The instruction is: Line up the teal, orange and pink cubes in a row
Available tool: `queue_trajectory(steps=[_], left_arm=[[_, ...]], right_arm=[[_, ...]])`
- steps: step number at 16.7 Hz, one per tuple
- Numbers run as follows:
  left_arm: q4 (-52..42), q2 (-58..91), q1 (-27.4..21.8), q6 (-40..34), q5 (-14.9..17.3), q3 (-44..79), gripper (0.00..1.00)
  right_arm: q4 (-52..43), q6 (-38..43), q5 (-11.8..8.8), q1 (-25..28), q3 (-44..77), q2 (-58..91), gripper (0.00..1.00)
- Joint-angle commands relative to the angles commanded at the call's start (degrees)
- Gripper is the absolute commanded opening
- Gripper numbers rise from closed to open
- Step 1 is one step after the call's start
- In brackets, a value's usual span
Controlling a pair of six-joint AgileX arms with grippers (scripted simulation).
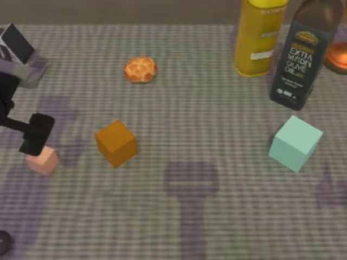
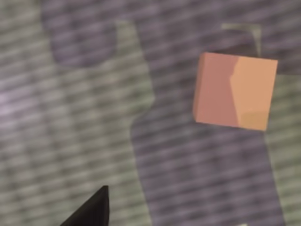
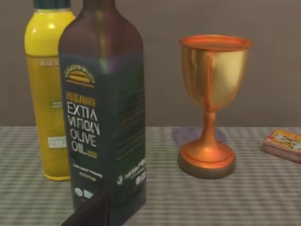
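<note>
The small pink cube [image 1: 43,161] lies near the table's left edge. My left gripper [image 1: 35,135] hovers just above its far side, open and holding nothing. The left wrist view shows the pink cube [image 2: 233,92] apart from one dark fingertip [image 2: 94,212], with bare cloth between them. The orange cube [image 1: 115,142] sits to the right of the pink one, left of centre. The larger teal cube [image 1: 295,143] rests far to the right. My right arm is outside the top view. One of its fingertips [image 3: 96,207] shows in the right wrist view, open, in front of the bottles.
A round bun [image 1: 140,70] lies behind the orange cube. A yellow bottle [image 1: 259,35], a dark olive oil bottle [image 1: 301,54] and a copper goblet [image 3: 214,101] stand at the back right. A small box [image 3: 282,143] lies beside the goblet.
</note>
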Motion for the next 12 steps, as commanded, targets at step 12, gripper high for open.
queue_trajectory(steps=[12], left_arm=[[-10.96, 21.08, -0.89, 3.83, 0.16, 16.89, 1.00]], right_arm=[[0.00, 0.00, 0.00, 0.00, 0.00, 0.00, 1.00]])
